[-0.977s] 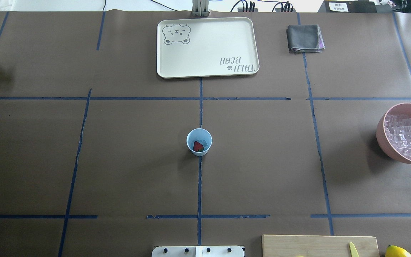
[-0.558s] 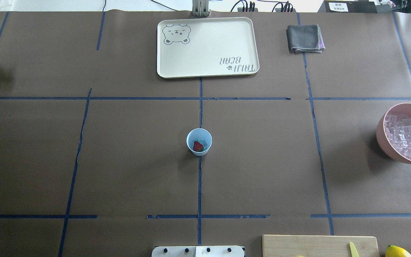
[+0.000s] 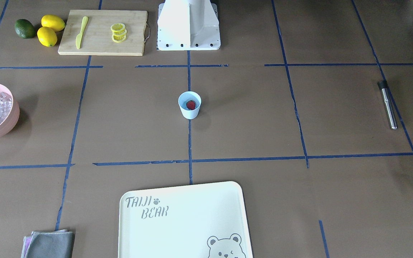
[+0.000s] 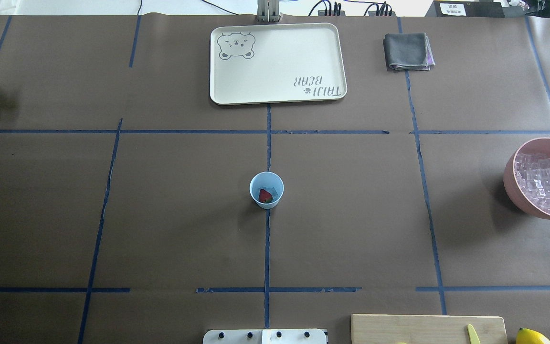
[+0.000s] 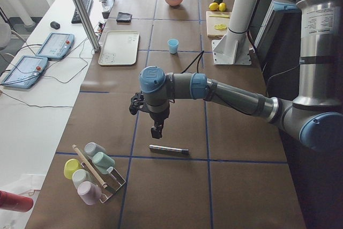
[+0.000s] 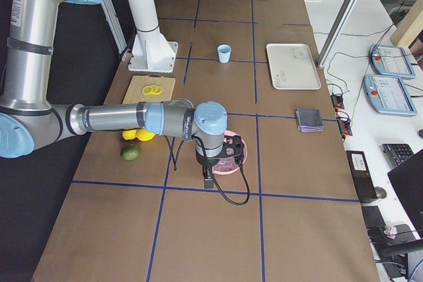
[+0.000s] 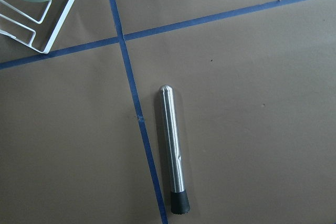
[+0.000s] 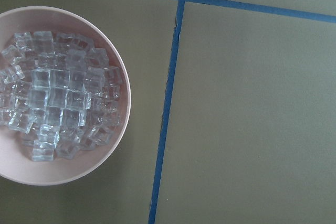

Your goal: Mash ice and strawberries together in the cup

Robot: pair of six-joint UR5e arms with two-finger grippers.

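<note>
The pale-blue cup (image 4: 266, 190) stands at the table's middle, also in the front view (image 3: 189, 111). A red strawberry (image 4: 265, 196) and a few pieces of ice (image 4: 270, 184) lie in it. More ice (image 8: 58, 103) fills a pink bowl (image 4: 513, 191) at the right. A metal rod with a black tip (image 7: 173, 150) lies on the table at the left. My left gripper (image 5: 157, 131) hangs above that rod, and my right gripper (image 6: 208, 179) hangs by the pink bowl. Each shows only in a side view, so I cannot tell whether it is open or shut.
A cream tray (image 4: 277, 62) and a folded grey cloth (image 4: 407, 51) lie at the far side. A cutting board (image 3: 102, 32) with lemon slices and a yellow knife, lemons (image 3: 50, 30) and a green fruit (image 3: 24, 28) lie near the robot base. A wire cup rack (image 5: 91, 172) stands far left.
The shadow to the left of the pink bowl has shifted a little. The cup and its contents have not moved.
</note>
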